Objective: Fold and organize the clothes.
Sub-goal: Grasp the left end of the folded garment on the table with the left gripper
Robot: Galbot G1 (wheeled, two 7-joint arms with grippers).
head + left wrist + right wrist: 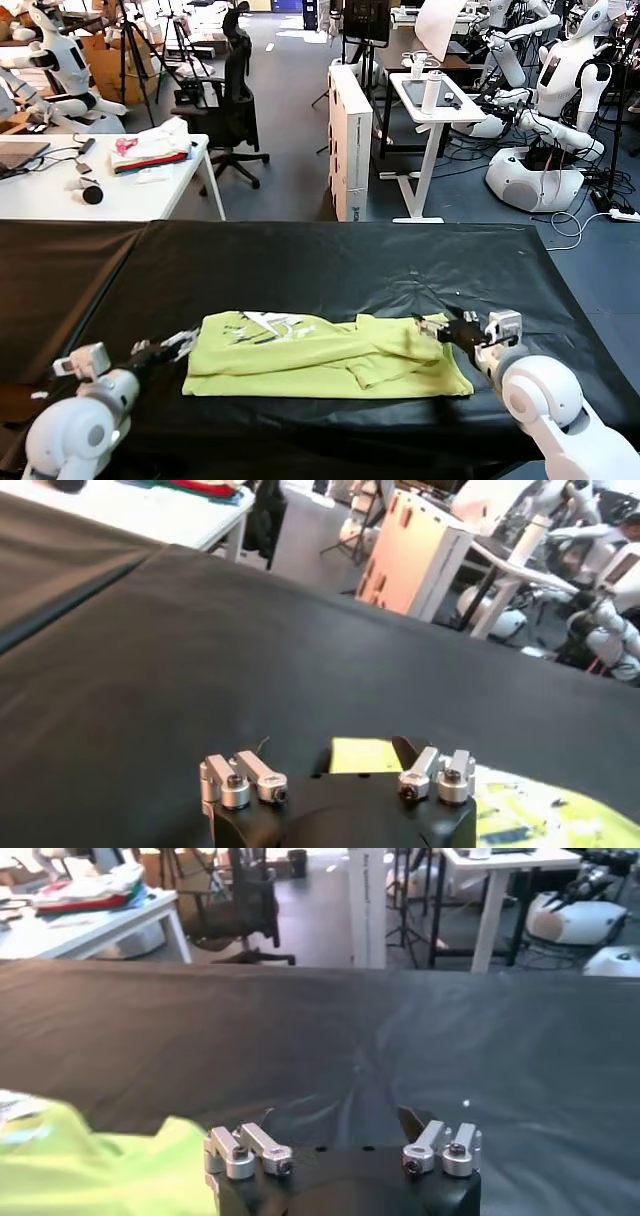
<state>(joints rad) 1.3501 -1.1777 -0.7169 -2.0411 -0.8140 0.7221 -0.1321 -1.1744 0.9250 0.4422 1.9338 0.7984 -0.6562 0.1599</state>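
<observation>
Nearest the head camera, at about 7 o'clock, the left hand (178, 345) sits low over the black table (330, 270), its fingers spread wide and gripping nothing, with the tips just beside the left edge of the T-shirt (320, 355). At about 5 o'clock the right hand (440, 328) hovers at the opposite edge of the shirt, likewise spread wide and empty, its tips over or just touching the cloth there; which of the two I cannot tell

Between both hands lies the lime-yellow T-shirt, spread across the table's near middle as a folded, flattened band running from 9 to 3 o'clock. A white-printed patch shows near its upper left part, and a folded flap with a sleeve lies bunched toward the right half

From the left wrist camera, the left hand (340, 780) shows open fingers with a corner of the shirt (530, 810) showing in the gap, and black cloth behind it. From the right wrist camera, the right hand (345, 1148) is open too, with the yellow fabric (90, 1168) lying beside it

Far off at 11 o'clock a white desk (60, 200) carries a pile of white, pink and red cloth (152, 150)
</observation>
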